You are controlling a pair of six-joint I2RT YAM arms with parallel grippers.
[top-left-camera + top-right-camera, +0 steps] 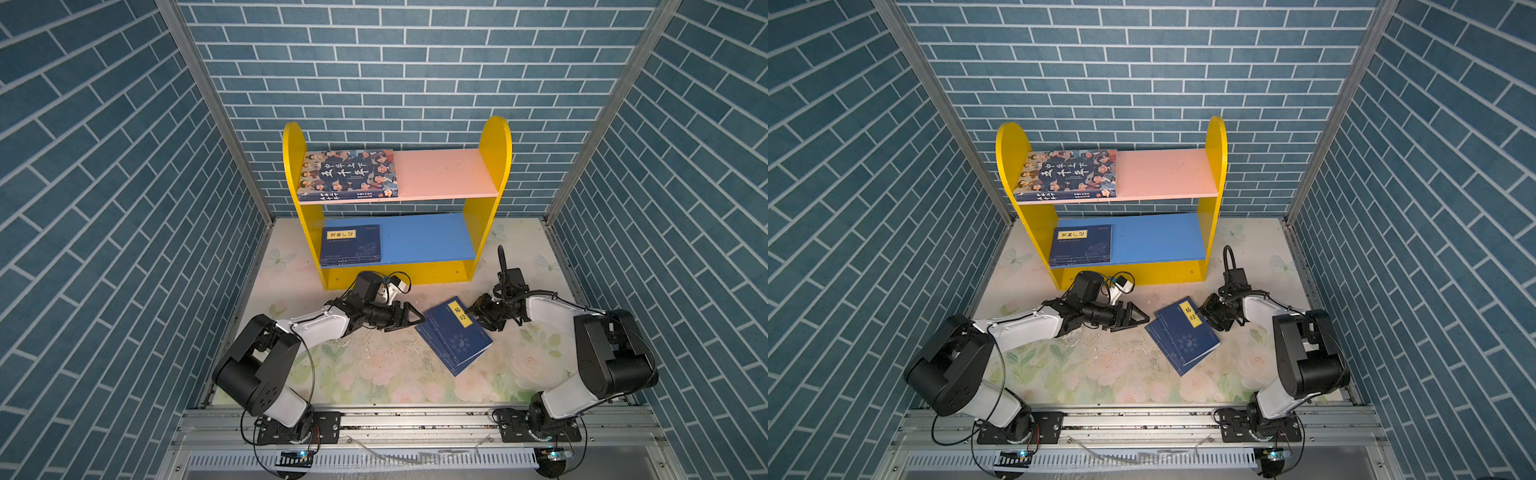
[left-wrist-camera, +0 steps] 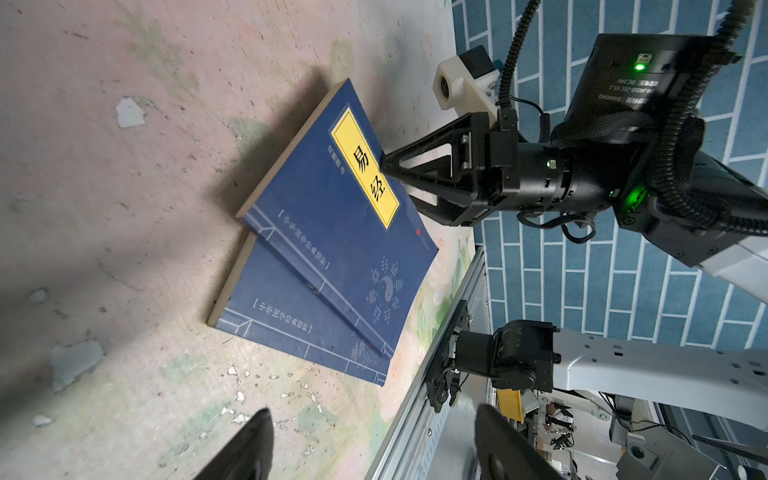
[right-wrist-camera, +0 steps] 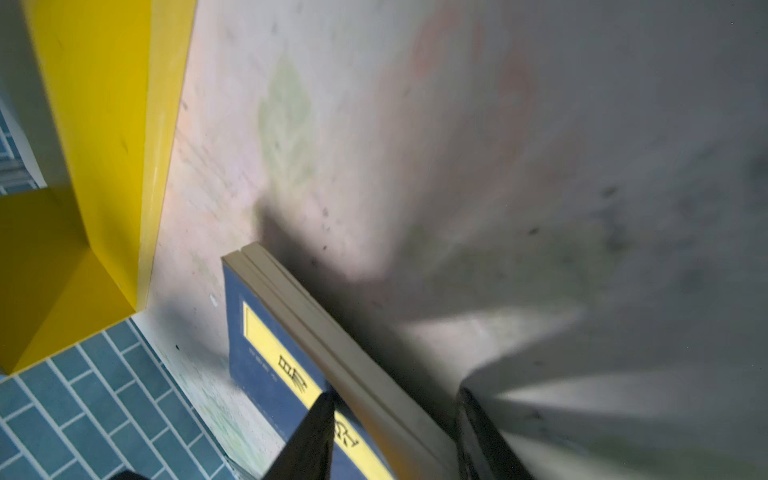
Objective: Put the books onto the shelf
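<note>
- Floral bench (image 1: 374, 365), blue-brick booth: right gripper (image 1: 471, 311) straddles one edge, part open, of two stacked navy books (image 1: 455, 340).
- Opposite it, left gripper (image 1: 419, 322) gapes wide and empty, just beside the stack.

Our left arm (image 1: 320, 326) is stretched out low, wrist rolled. The left gripper (image 1: 415, 323) is empty, jaws spread wide, tips aimed at the opposite jaws. Our right arm (image 1: 548, 311) is folded at the elbow with the forearm low. The right gripper (image 1: 473, 311) is part open at the book stack's edge, one finger (image 3: 316, 432) over the cover and the other beside the edge.
</note>
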